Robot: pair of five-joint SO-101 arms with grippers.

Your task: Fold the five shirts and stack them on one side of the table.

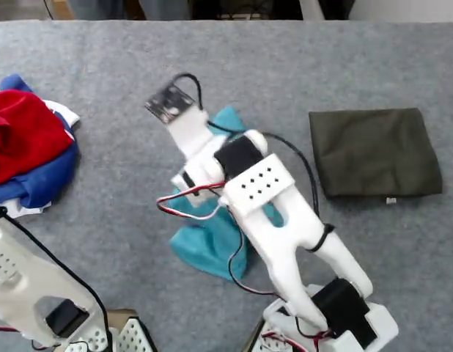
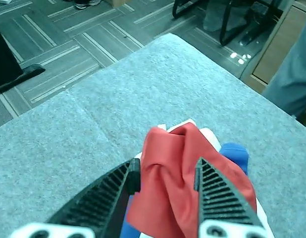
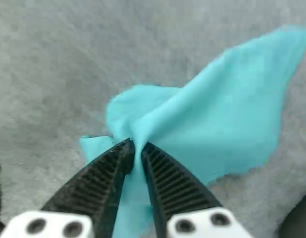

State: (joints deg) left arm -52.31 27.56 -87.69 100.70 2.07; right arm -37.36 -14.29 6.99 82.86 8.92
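A teal shirt (image 1: 212, 238) lies crumpled at the table's middle, partly under the right arm. My right gripper (image 3: 136, 151) is shut on a pinched ridge of the teal shirt (image 3: 212, 124). A dark olive shirt (image 1: 374, 152) lies folded flat at the right. At the left edge sits a heap with a red shirt (image 1: 21, 132) on top of a blue shirt (image 1: 43, 180) and some white cloth. My left gripper (image 2: 165, 179) hangs open above the red shirt (image 2: 185, 173), apart from it; its arm (image 1: 28, 290) stands at the lower left.
Grey felt covers the table (image 1: 124, 73). Bare felt stretches across the far side and between the heap and the teal shirt. The right arm's base (image 1: 344, 315) stands at the near edge. Beyond the table's left corner lies open floor (image 2: 69, 44).
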